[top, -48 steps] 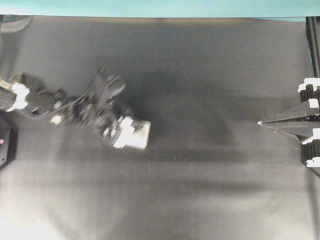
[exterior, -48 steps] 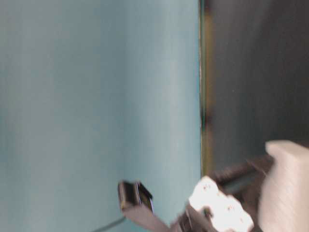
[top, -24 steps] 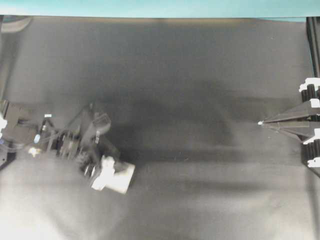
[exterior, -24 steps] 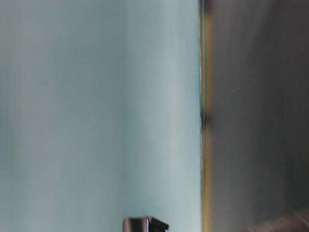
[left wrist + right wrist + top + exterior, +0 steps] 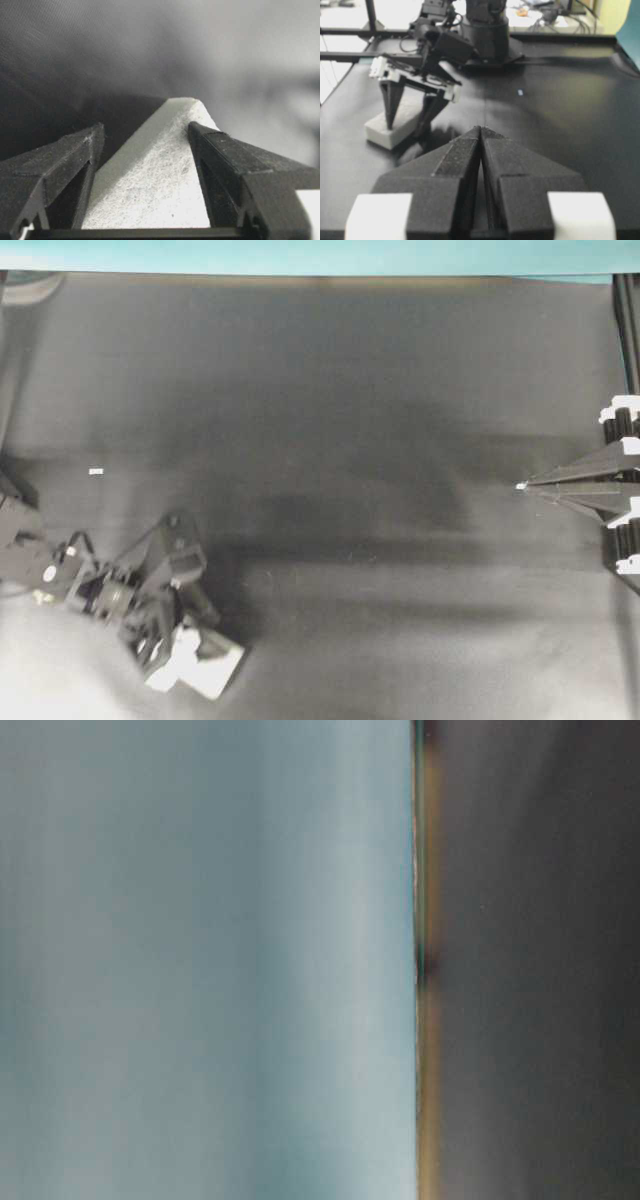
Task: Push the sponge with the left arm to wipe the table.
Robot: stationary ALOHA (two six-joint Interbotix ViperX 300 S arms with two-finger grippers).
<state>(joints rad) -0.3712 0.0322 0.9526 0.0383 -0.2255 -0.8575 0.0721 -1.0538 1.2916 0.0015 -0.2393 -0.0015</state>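
Note:
The white sponge (image 5: 212, 672) lies flat on the dark table (image 5: 350, 390) at the front left. My left gripper (image 5: 192, 665) points down over it, open wide, with the sponge (image 5: 160, 180) between its fingers. The right finger touches the sponge's side; a dark gap shows beside the left finger. From the right wrist view the left gripper (image 5: 405, 127) straddles the sponge (image 5: 384, 134). My right gripper (image 5: 520, 485) rests shut at the right edge, its tips (image 5: 481, 129) together and holding nothing.
A tiny white speck (image 5: 96, 471) lies on the table behind the left arm. A teal strip (image 5: 300, 255) runs along the far edge. The left arm's base (image 5: 490, 35) stands at the table's left end. The table-level view is blurred and shows only teal wall and dark table.
The left gripper and the sponge have slid together toward the front left of the table. They have left the table-level view. The right arm has not moved.

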